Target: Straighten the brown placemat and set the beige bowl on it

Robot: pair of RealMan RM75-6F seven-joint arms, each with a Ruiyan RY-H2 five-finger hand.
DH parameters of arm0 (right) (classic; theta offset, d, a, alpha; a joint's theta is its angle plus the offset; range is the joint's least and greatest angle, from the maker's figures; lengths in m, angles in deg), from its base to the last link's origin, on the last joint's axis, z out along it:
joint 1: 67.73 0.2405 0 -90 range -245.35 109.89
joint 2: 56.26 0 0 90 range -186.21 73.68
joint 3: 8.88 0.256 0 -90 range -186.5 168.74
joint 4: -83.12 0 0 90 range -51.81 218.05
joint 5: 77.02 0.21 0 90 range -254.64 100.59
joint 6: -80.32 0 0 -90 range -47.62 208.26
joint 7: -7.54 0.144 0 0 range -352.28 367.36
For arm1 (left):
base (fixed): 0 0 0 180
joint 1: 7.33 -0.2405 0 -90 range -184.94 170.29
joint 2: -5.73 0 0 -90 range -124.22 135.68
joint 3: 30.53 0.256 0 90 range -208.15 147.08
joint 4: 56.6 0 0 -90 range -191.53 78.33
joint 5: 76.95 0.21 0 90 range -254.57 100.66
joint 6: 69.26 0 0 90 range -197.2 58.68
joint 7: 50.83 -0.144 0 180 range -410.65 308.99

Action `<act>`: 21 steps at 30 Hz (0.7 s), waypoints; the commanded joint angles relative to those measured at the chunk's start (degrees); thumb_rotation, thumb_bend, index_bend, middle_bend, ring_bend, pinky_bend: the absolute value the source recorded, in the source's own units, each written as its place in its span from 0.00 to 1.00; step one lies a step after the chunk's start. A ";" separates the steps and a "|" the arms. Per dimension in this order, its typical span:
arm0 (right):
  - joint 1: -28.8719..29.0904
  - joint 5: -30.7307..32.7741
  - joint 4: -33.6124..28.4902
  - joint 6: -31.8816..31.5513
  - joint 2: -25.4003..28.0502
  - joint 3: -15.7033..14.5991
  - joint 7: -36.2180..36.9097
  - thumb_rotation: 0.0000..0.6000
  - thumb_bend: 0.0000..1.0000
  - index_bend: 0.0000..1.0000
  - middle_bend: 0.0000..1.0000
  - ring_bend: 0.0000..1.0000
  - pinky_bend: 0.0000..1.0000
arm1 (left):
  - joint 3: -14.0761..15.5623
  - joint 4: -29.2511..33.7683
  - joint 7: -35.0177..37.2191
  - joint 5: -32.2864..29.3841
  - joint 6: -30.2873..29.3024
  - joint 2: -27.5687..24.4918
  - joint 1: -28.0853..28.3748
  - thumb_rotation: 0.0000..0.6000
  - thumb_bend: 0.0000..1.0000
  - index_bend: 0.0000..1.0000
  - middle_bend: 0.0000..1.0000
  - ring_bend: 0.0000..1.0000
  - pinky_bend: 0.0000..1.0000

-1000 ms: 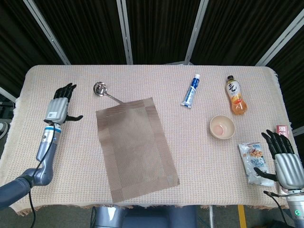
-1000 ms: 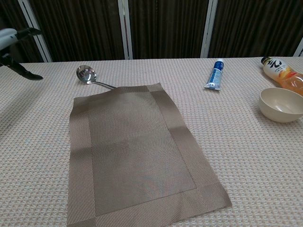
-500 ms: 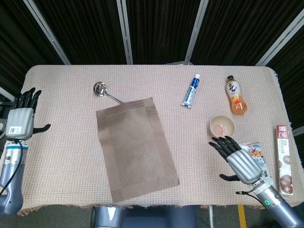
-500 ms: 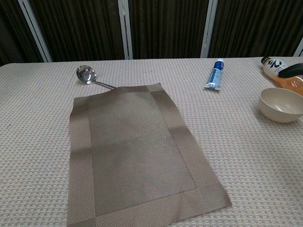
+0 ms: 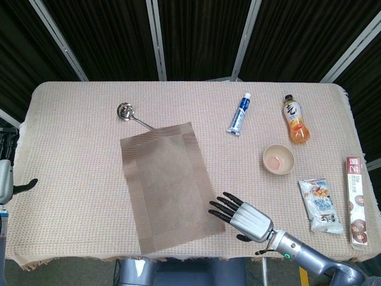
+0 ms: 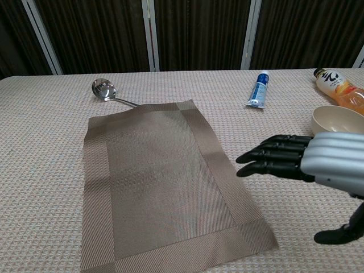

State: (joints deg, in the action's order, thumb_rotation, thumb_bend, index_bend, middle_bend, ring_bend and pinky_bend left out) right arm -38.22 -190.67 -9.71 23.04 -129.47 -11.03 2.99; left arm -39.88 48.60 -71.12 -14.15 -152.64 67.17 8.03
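Right hand [image 5: 241, 215] now moved in from the right to the placemat [image 5: 169, 185] near corner, empty, fingers spread; ready to straighten. Bowl [image 5: 278, 159] untouched. Left hand [image 5: 5, 179] withdrawn to the left edge, state unclear.

placemat [image 5: 169, 185] 1 | bowl [image 5: 278, 159] 1 | ladle [image 5: 133, 115] 1 | tube [image 5: 239, 114] 1 | bottle [image 5: 296, 120] 1 | snack bag [image 5: 320, 205] 1 | box [image 5: 356, 201] 1

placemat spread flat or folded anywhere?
Spread flat: the brown placemat shows all four borders and corners, none turned over. It lies skewed to the table edge.
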 commanded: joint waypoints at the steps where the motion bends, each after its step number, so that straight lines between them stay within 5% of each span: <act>1: 1.04 0.58 1.07 2.13 -2.78 -0.34 -2.40 1.00 0.08 0.09 0.00 0.00 0.00 | 0.17 -0.47 0.29 0.50 0.24 0.27 -0.06 1.00 0.00 0.00 0.00 0.00 0.00; 21: 3.27 4.72 9.99 3.52 -12.16 -1.49 -4.03 1.00 0.10 0.13 0.00 0.00 0.00 | 0.06 -2.14 0.67 -0.40 2.66 1.03 0.14 1.00 0.00 0.00 0.00 0.00 0.00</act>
State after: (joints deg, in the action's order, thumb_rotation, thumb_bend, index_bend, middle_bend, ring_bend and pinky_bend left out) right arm -34.99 -186.03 0.21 26.55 -141.55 -12.48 -0.97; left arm -39.82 46.47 -70.46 -14.55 -150.00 68.20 8.17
